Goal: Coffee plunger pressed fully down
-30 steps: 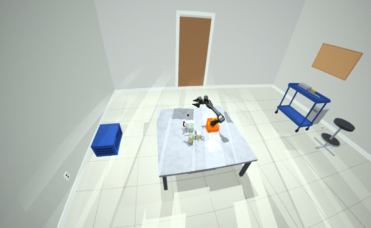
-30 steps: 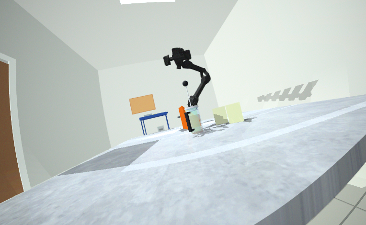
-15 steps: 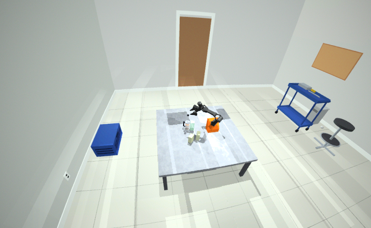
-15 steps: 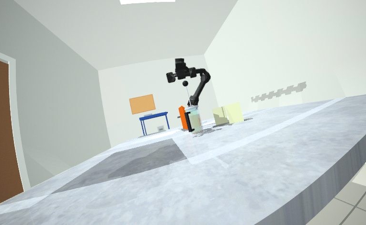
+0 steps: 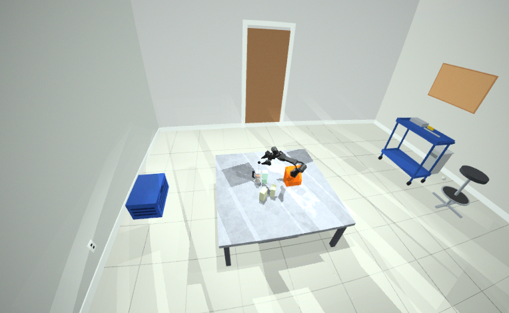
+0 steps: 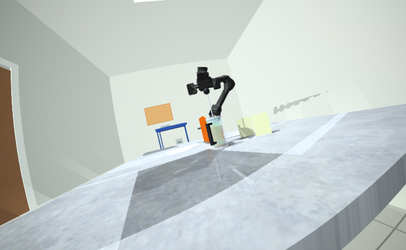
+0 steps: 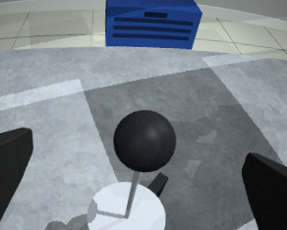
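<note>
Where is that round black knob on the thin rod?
In the wrist view the round black knob sits mid-frame between the open gripper's dark fingers, raised above the glass coffee press.
</note>
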Controlling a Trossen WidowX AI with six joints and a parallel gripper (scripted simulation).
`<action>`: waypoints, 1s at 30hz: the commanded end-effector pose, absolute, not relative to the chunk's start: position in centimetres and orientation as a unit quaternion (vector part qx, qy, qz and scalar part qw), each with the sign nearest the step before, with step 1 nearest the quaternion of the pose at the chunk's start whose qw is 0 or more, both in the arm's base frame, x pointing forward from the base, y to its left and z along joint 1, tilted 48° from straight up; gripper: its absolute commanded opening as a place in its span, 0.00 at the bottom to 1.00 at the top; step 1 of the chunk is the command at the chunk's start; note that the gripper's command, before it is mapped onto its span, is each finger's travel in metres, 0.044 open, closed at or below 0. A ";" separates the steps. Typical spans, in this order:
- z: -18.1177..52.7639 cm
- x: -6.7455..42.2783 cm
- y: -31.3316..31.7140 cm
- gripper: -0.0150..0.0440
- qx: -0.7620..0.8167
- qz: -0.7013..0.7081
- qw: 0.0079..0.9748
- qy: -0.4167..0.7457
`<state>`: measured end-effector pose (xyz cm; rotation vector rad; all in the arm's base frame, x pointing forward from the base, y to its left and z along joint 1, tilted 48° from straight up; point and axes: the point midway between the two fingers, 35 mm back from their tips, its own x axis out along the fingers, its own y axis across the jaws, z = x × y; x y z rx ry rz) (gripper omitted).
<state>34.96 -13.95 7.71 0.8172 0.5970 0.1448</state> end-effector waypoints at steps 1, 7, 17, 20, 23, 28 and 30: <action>7.1 35.5 -13.8 1.00 0.394 0.066 0.870 0.289; 6.7 36.3 -13.4 1.00 0.394 0.066 0.870 0.288; 6.0 37.4 -12.9 1.00 0.394 0.066 0.870 0.287; 6.0 37.4 -12.9 0.91 0.394 0.066 0.870 0.287; 6.0 37.4 -12.9 0.78 0.394 0.066 0.870 0.287; 6.0 37.4 -12.9 0.56 0.394 0.066 0.870 0.287; 6.0 37.4 -12.9 0.47 0.394 0.066 0.870 0.287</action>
